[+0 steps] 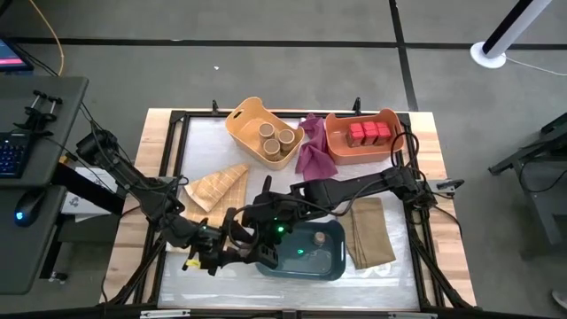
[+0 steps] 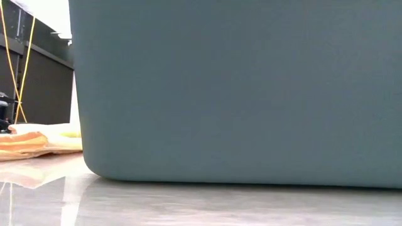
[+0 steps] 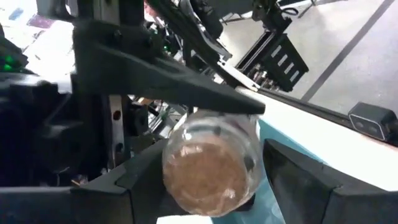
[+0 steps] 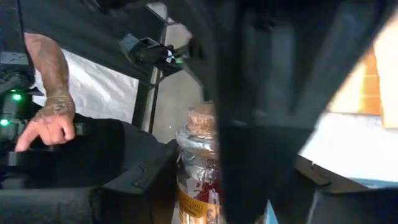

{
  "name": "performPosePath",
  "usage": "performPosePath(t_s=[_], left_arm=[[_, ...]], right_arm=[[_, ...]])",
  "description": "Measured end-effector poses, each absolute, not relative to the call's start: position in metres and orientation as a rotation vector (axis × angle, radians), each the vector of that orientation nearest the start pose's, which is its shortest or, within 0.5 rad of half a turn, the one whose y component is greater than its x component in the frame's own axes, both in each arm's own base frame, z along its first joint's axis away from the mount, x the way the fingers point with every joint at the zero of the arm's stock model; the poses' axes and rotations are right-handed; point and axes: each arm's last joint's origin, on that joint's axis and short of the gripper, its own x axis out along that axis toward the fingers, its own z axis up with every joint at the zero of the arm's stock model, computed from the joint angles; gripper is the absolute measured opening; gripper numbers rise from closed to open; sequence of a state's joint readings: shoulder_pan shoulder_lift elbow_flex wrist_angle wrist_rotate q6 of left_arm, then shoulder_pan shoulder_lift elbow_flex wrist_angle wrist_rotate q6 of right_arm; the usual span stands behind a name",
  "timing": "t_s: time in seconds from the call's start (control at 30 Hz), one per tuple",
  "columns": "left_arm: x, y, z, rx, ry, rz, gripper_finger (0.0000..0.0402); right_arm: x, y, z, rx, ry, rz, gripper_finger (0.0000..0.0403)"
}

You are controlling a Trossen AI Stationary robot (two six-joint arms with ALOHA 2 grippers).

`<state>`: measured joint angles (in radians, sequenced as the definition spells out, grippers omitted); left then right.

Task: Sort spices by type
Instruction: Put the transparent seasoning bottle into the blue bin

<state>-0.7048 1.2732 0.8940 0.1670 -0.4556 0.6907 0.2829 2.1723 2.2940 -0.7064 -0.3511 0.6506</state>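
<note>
Wooden table edges (image 1: 443, 257) frame our workspace, where our left gripper (image 3: 205, 186) is about to close on a small clear glass jar of brown powder (image 3: 208, 165) between its fingers (image 3: 298, 186), beside the dark teal plastic bin (image 1: 328, 257). Our right gripper (image 1: 266, 232) meets it there; whether its fingers hold the jar, we cannot tell. Beyond them sit tan cardboard cylinders (image 1: 276, 138) in a yellow bin (image 1: 244, 120) and red boxy tins (image 1: 368, 133) in an orange bin (image 1: 390, 151).
</note>
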Motion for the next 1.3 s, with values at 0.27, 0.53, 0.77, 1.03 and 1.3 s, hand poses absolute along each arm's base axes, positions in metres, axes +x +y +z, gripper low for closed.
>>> performPosePath(t_s=[0.27, 0.53, 0.77, 1.03, 1.3], left_arm=[[0.224, -0.176, 0.303, 0.81, 0.065, -0.309, 0.0218], [0.225, -0.174, 0.303, 0.81, 0.069, -0.301, 0.0144], [0.226, -0.171, 0.3, 0.765, 0.118, -0.28, 0.0143], [0.224, -0.168, 0.291, 0.677, 0.232, -0.232, 0.0143], [0.219, -0.162, 0.274, 0.621, 0.409, -0.195, 0.0141]], right_arm=[[0.462, 0.143, 0.357, 0.63, 0.781, 0.372, 0.0203], [0.462, 0.143, 0.357, 0.649, 0.784, 0.364, 0.0214], [0.463, 0.139, 0.357, 0.687, 0.801, 0.365, 0.0216], [0.452, 0.126, 0.364, 0.647, 0.888, 0.304, 0.0216], [0.429, 0.123, 0.374, 0.609, 0.982, 0.281, 0.0216]])
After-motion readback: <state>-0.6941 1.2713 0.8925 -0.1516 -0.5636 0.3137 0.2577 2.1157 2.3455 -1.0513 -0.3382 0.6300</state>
